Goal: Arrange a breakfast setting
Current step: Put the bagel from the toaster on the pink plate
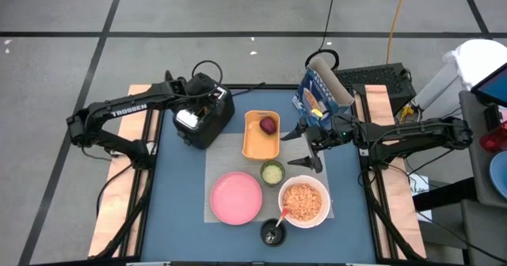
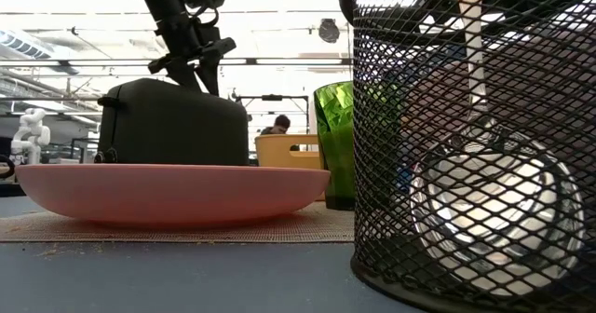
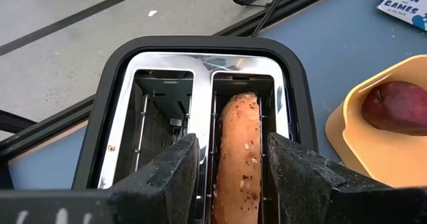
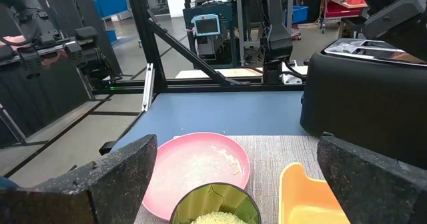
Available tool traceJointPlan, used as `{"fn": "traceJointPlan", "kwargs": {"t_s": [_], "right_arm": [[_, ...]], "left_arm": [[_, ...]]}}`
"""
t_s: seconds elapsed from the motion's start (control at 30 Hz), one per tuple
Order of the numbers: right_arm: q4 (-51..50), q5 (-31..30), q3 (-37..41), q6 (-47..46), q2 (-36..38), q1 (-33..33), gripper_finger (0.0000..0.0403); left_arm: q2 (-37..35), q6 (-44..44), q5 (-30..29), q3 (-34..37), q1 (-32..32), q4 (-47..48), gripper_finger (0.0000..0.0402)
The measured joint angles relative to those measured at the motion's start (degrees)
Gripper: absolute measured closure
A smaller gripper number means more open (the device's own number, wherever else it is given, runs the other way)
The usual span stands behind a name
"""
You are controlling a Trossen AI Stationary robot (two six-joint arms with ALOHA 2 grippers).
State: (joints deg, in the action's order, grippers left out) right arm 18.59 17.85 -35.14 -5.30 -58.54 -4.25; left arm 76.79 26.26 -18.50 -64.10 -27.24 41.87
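Note:
A seeded toast (image 3: pixel 239 144) stands on edge in one slot of the black-and-silver toaster (image 1: pixel 202 117). My left gripper (image 3: pixel 232 167) points down at the toaster's top, open, one finger on either side of the toast; I see no touch. The orange tray (image 1: pixel 261 139) holds a dark-red fruit (image 1: pixel 268 125). On the mat sit the pink plate (image 1: pixel 236 197), the green cup (image 1: pixel 272 172) and the white bowl (image 1: pixel 303 203) with cereal. The blue cereal box (image 1: pixel 317 92) stands at the far right. My right gripper (image 1: pixel 299 149) hangs level and wide open between tray and box.
A black mesh holder (image 1: pixel 273 231) near the front edge holds the red-handled spoon (image 1: pixel 283 214); it fills the right of the low view. The toaster's other slot (image 3: pixel 160 117) has nothing in it. A grey mat (image 1: pixel 226 151) lies under the plate, cup and bowl.

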Motion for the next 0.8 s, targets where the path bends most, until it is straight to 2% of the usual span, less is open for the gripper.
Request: {"fn": "traceJointPlan", "kwargs": {"t_s": [0.3, 0.8], "right_arm": [[0.0, 0.0, 0.0, 0.0, 0.0, 0.0, 0.0005], [0.0, 0.0, 0.0, 0.0, 0.0, 0.0, 0.0005]], "left_arm": [[0.0, 0.0, -0.1, 0.0, 0.0, 0.0, 0.027], [0.1, 0.9, -0.1, 0.0, 0.0, -0.3, 0.0318]]}}
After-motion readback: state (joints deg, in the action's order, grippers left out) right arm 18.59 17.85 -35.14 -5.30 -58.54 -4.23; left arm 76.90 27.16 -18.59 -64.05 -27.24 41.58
